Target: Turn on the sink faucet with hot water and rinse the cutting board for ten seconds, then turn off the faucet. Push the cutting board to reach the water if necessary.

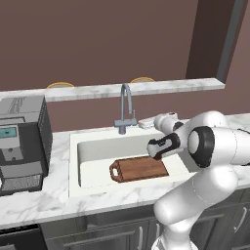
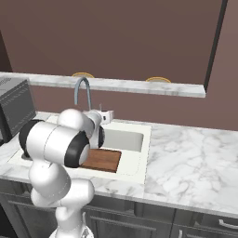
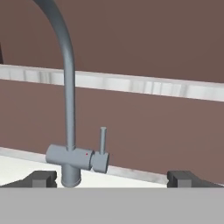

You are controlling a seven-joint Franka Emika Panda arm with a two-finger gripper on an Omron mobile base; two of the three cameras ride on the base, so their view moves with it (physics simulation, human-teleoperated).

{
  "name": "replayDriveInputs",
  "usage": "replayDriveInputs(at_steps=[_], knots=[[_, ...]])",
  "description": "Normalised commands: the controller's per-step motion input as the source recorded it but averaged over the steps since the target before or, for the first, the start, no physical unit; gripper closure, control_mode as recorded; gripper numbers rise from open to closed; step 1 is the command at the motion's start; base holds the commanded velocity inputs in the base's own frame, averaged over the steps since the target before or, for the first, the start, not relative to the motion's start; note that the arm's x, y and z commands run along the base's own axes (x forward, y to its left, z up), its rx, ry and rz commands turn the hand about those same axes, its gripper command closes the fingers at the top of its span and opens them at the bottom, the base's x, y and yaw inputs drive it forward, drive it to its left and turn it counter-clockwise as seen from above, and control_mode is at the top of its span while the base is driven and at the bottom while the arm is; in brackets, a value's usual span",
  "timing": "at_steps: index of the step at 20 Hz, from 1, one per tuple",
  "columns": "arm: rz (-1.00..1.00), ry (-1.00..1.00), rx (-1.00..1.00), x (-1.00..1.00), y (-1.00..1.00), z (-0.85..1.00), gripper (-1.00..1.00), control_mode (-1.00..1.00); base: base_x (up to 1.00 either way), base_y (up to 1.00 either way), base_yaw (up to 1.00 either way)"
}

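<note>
1. End effector (image 3: 111,178) spread wide and holding nothing, its two dark fingertips (image 3: 40,178) at the bottom corners of the hand view, lever framed between them but not yet touched.
2. Sink faucet (image 1: 125,108) at centre of the left base view, behind the sink (image 1: 93,149); small side lever (image 3: 103,141) upright, lower centre of the hand view. No water visible.
3. Cutting board (image 1: 140,169) flat in the basin, lower centre of the left base view, handle toward frame left, apparently forward and right of the spout's tip.
4. Risks, as judgement: fingertips passing either side of the thin lever and missing it; pushing toward cold instead of hot; knocking the spout aside; stream falling clear of the board unless pushed underneath.
</note>
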Motion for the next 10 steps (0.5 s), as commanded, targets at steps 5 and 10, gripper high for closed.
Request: replayDriveInputs(at_steps=[5,10], knots=[[0.0,0.0,0.0,0.01,0.01,0.0,-1.0,-1.0,0.0,0.0,0.0],[-0.02,0.0,0.0,0.0,0.11,0.0,-1.0,-1.0,0.0,0.0,0.0]])
